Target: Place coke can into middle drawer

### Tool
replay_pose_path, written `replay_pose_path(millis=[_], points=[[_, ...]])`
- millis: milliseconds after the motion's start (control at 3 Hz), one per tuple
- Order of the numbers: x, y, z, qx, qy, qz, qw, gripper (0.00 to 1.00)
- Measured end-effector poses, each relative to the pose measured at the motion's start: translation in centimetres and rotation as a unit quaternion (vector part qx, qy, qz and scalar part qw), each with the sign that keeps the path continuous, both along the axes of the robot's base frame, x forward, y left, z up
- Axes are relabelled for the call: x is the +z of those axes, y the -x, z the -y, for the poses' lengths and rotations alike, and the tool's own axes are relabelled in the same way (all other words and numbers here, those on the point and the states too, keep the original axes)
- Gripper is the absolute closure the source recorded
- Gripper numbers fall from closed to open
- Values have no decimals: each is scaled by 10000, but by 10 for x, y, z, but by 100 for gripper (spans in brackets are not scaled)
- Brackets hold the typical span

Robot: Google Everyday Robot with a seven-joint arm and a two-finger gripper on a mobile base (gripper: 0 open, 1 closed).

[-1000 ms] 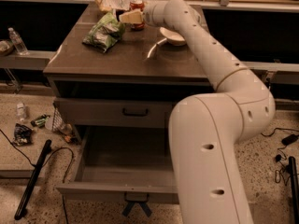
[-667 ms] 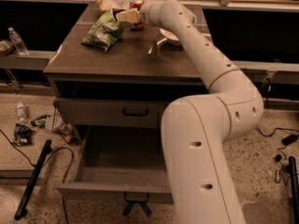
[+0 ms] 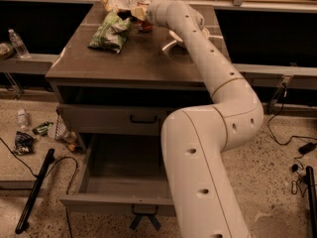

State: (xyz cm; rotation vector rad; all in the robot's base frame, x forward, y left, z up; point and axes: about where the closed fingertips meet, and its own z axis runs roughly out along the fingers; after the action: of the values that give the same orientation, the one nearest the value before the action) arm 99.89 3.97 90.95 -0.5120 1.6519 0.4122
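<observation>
The coke can [image 3: 145,26] stands upright at the back of the grey cabinet top [image 3: 138,63], red, partly hidden by my gripper [image 3: 140,15]. The gripper is right at the can's top, at the end of my white arm, which reaches over the cabinet from the lower right. The middle drawer [image 3: 119,204] is pulled open below, with its deep grey box showing and nothing visible inside. My arm's large lower segment covers the drawer's right side.
A green snack bag [image 3: 111,31] lies left of the can, a tan bag [image 3: 120,2] behind it. A white bowl [image 3: 167,45] sits right of the can, half behind my arm. The upper drawer [image 3: 114,119] is closed. Bottles, litter and a black stick [image 3: 33,191] lie on the floor at left.
My arm has swung farther toward the back left of the cabinet top, keeping the gripper at the coke can.
</observation>
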Motion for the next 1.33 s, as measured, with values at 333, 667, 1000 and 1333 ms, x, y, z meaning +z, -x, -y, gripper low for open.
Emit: replay_pose_path(millis=[333,667,1000,1333], points=[[0,-2,-2,37,-5,26,10000,64],[28,9,8,236,-68,215,9995,96],[62,36,30,576,-18,376,9976,100],[85,68,72,720,258,438,9961,100]])
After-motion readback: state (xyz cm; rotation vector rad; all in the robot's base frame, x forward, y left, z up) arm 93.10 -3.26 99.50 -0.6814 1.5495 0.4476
